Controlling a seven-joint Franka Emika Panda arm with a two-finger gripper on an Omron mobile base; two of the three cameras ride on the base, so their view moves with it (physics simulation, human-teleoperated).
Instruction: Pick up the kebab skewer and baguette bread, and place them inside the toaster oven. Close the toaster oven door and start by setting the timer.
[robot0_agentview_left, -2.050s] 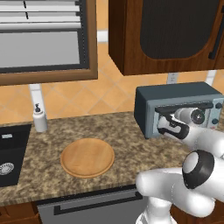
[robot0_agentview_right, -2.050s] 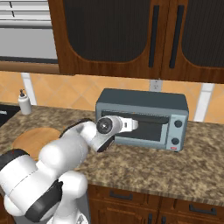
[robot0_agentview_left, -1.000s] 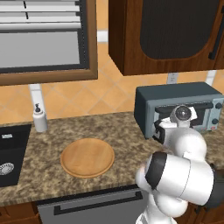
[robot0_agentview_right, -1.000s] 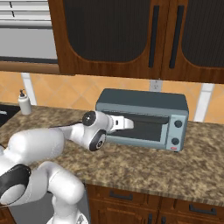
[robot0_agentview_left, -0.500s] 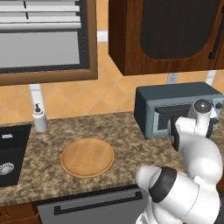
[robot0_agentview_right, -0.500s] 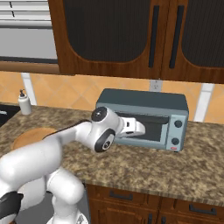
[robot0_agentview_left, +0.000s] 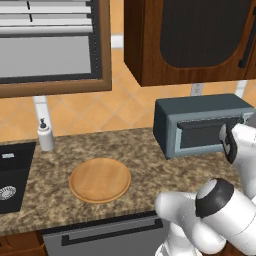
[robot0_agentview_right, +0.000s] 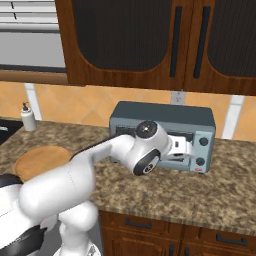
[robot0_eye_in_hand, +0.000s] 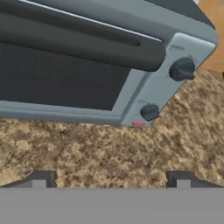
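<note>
Our hand (robot0_eye_in_hand: 111, 177) has swung right along the toaster oven (robot0_agentview_right: 165, 134) front, fingers spread wide and empty; door (robot0_eye_in_hand: 65, 74) shut, timer knobs next, we judge.

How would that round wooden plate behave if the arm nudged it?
The wooden plate lies flat and low on the counter, so it would probably slide, not tip. It looks solid and stiff. Its thin raised rim may be awkward to pinch.

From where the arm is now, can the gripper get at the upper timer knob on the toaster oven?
Probably yes. The open gripper faces the toaster oven front, and nothing lies between it and the upper knob. The door looks closed, so the handle isn't blocking it.
</note>
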